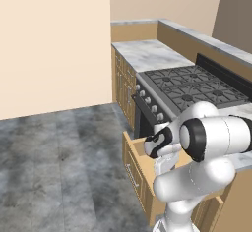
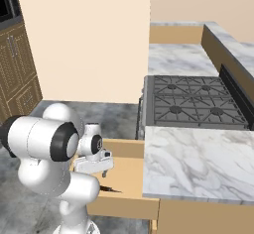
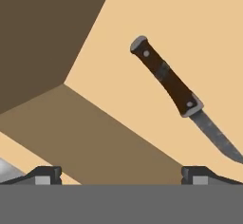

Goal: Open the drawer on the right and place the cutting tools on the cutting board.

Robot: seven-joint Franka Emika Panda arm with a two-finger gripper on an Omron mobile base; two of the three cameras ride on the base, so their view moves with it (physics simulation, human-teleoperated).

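Note:
The light tan drawer (image 1: 132, 167) (image 2: 126, 171) stands pulled out under the marble counter. My gripper (image 3: 121, 175) (image 2: 101, 172) hangs open just above its inside, fingertips (image 3: 45, 174) wide apart with nothing between them. One cutting tool, a knife (image 3: 173, 83) with a dark brown riveted handle and a grey blade, lies flat on the drawer floor ahead of the fingers, blade towards the right edge of the hand view. A dark sliver of it (image 2: 108, 189) shows under the hand. A pale grey patch (image 3: 7, 168) shows beside the left fingertip. The cutting board is out of view.
A gas stove (image 1: 197, 86) (image 2: 193, 101) sits beyond the drawer, with its knobs (image 1: 147, 101) on the front. Marble counter (image 2: 198, 161) (image 1: 147, 54) runs on both sides of it. The drawer's inner wall (image 3: 42, 38) rises close to the gripper. Grey floor (image 1: 59, 157) lies open to the left.

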